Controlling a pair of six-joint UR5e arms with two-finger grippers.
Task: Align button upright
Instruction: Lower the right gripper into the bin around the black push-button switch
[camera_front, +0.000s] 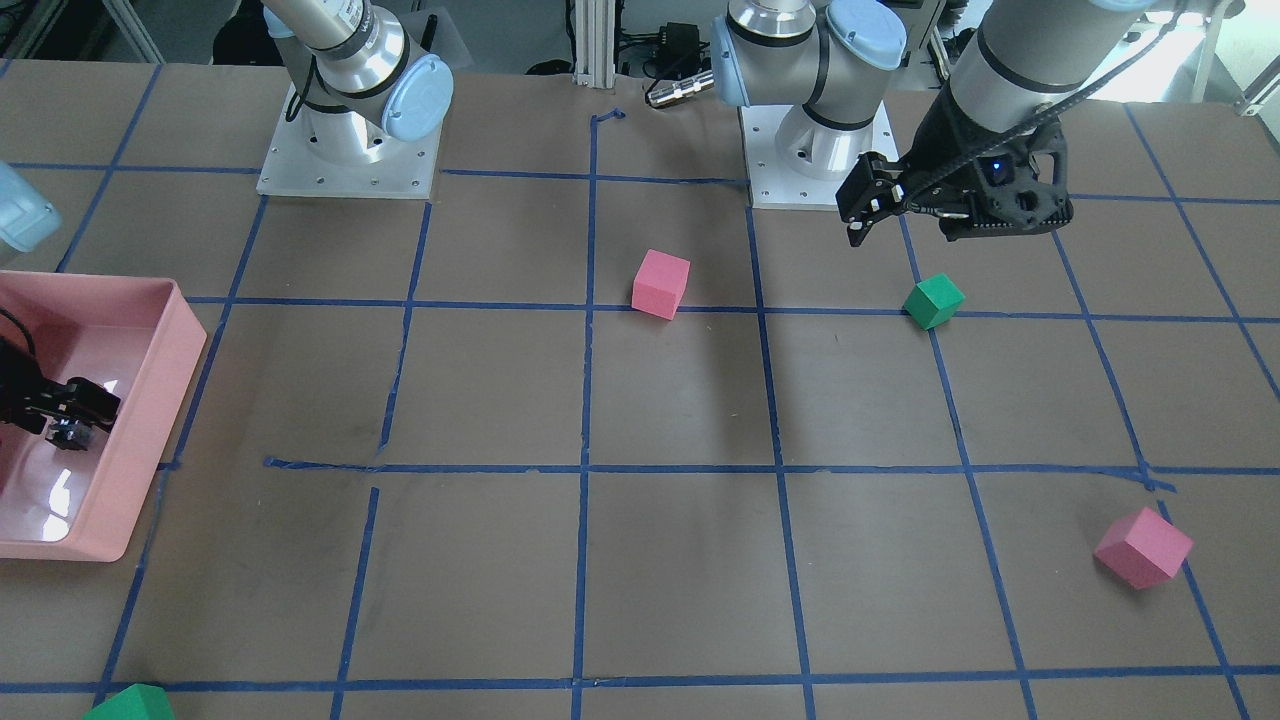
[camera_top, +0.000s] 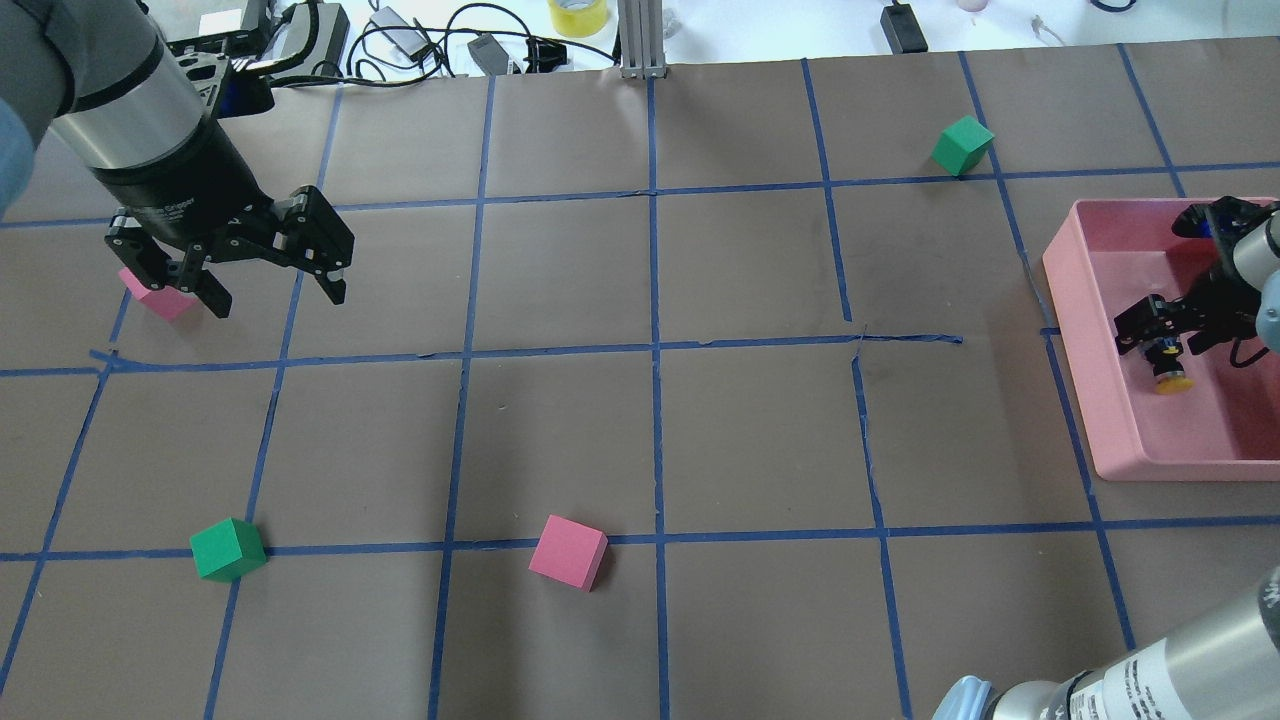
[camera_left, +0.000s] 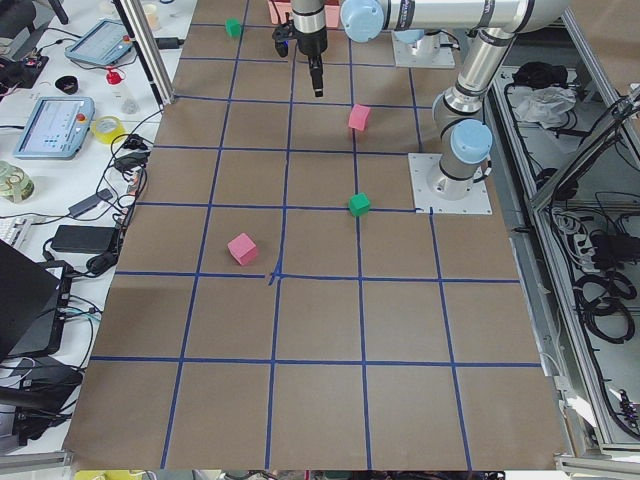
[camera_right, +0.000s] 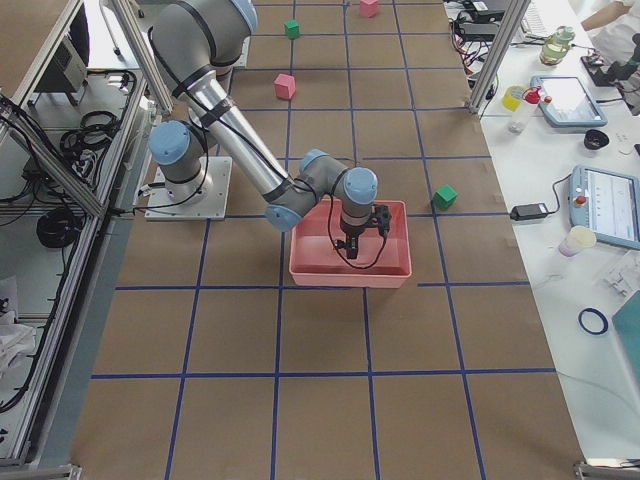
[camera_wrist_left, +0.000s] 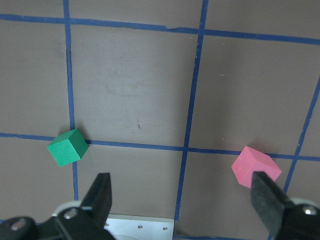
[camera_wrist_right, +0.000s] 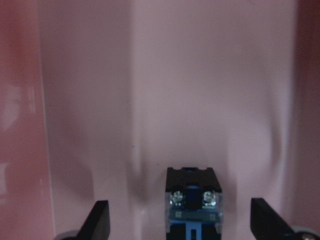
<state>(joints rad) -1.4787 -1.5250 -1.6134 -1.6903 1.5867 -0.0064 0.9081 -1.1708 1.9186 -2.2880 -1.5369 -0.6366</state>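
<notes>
Right gripper (camera_top: 1165, 345): positioned inside the pink tray (camera_top: 1085, 420), at the 3 o'clock edge of the table (camera_top: 750, 430) in the overhead view. Fingers spread wide, gripping nothing. The button (camera_top: 1168, 378) lies in the tray between the fingers, clear of both in the wrist view. Its yellow cap points to 6 o'clock overhead, with the blocky base toward the gripper. Left gripper (camera_top: 279, 299): above the table at 10 o'clock, fingers spread, empty, a pink cube (camera_top: 160, 300) at its 9 o'clock
</notes>
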